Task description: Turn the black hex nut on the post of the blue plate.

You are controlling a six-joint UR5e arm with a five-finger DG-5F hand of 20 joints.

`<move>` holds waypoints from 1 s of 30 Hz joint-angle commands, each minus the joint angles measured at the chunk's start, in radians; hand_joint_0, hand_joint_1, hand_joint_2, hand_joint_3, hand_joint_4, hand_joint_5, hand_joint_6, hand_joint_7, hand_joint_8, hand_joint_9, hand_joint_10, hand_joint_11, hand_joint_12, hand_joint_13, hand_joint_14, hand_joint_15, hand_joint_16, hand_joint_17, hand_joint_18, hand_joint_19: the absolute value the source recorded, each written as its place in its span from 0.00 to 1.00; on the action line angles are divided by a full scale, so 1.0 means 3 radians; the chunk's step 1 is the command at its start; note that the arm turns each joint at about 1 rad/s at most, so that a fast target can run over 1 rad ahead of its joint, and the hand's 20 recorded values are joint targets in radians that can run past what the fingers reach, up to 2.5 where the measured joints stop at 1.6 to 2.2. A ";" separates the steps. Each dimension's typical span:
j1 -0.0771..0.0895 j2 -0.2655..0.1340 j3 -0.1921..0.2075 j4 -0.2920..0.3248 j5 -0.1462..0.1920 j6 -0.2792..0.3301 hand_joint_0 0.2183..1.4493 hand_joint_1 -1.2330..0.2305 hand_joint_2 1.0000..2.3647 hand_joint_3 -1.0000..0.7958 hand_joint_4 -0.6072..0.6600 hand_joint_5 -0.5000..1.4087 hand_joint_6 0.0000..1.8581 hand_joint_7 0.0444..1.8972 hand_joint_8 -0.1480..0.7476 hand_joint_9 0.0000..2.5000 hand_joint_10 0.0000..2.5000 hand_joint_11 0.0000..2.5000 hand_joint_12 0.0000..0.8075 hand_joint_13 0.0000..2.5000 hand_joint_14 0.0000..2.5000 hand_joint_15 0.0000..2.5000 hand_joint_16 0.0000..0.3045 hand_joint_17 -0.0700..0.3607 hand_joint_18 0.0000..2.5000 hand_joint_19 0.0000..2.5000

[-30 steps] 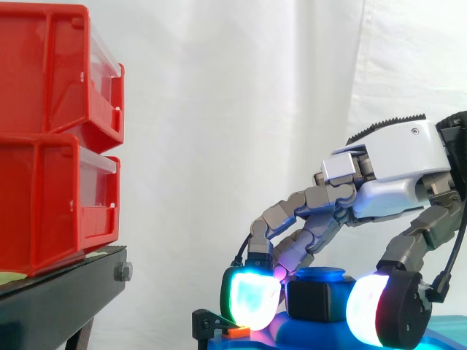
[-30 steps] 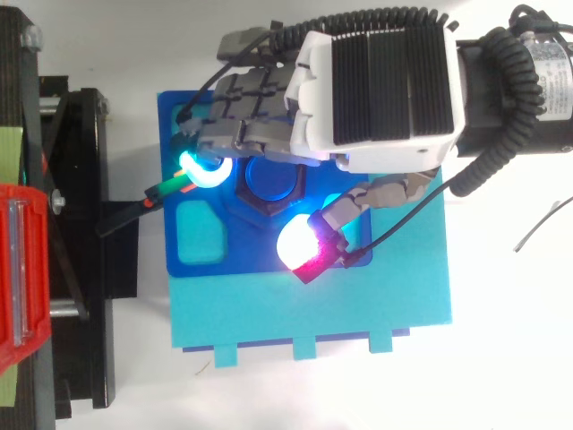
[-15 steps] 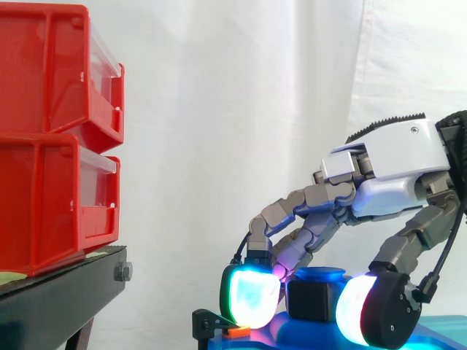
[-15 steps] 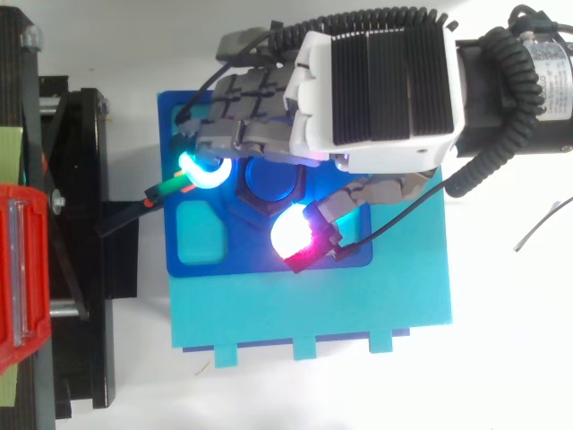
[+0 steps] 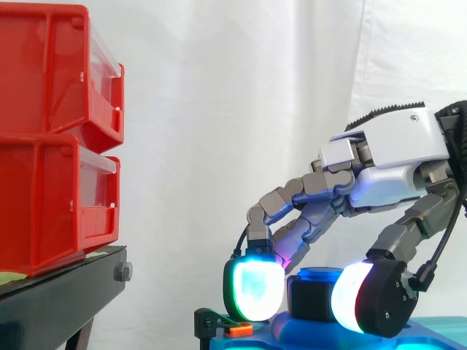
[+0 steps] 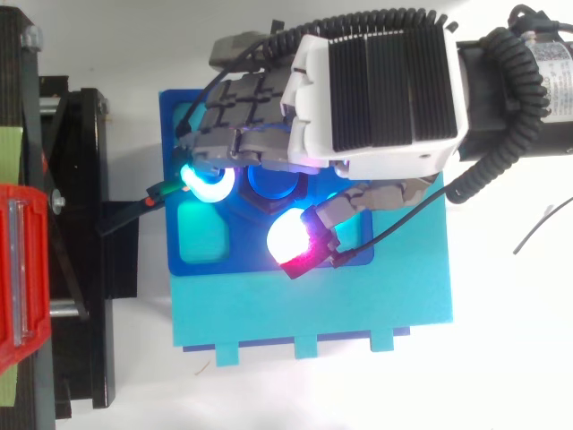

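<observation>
**Red, blue and a glow against white**

The hex nut (image 5: 312,300) is black, and the post (image 5: 319,275) rising through it is bright blue. Below them the plate (image 6: 237,255) is deep blue, on a paler turquoise sheet (image 6: 313,309). The hand (image 6: 380,94) has a white shell with a black ribbed panel, and its fingers (image 5: 281,204) are grey. One pad (image 5: 254,288) glows cyan edged with green, another (image 6: 288,240) white shading to red. The bins (image 5: 51,138) are red, the stand (image 5: 62,302) black, the curtain (image 5: 219,109) white.

- hand (image 5: 394,157): glossy white plastic shell, matt grey fingers (image 5: 292,198)
- black hex nut (image 5: 312,299) between its pads: matt
- blue plate (image 6: 175,116) beneath: smooth, shiny plastic
- red bins (image 5: 51,146) opposite: glossy plastic
- curtain (image 5: 219,109) behind: white cloth
</observation>
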 commanded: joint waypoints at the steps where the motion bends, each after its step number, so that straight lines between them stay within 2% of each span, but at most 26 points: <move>1: 0.0000 0.0001 0.0002 -0.0018 -0.0001 -0.0001 0.28 0.29 0.00 0.31 0.68 0.16 0.27 0.54 0.51 0.20 0.00 0.03 0.50 0.21 0.00 0.05 0.17 0.43 0.17 0.11; 6: -0.0005 -0.0004 0.0002 -0.0013 -0.0001 -0.0006 0.28 0.28 0.00 0.30 0.68 0.16 0.27 0.54 0.50 0.20 0.00 0.03 0.51 0.21 0.00 0.05 0.17 0.43 0.17 0.11; 17: -0.0005 0.0001 0.0002 -0.0018 -0.0001 -0.0006 0.34 0.26 0.01 0.36 0.68 0.16 0.27 0.55 0.49 0.20 0.00 0.03 0.49 0.21 0.00 0.05 0.16 0.42 0.17 0.11; 30: 0.0000 0.0001 -0.0004 -0.0038 -0.0001 -0.0006 0.36 0.26 0.01 0.36 0.68 0.16 0.27 0.56 0.49 0.20 0.00 0.04 0.49 0.22 0.00 0.05 0.16 0.42 0.18 0.11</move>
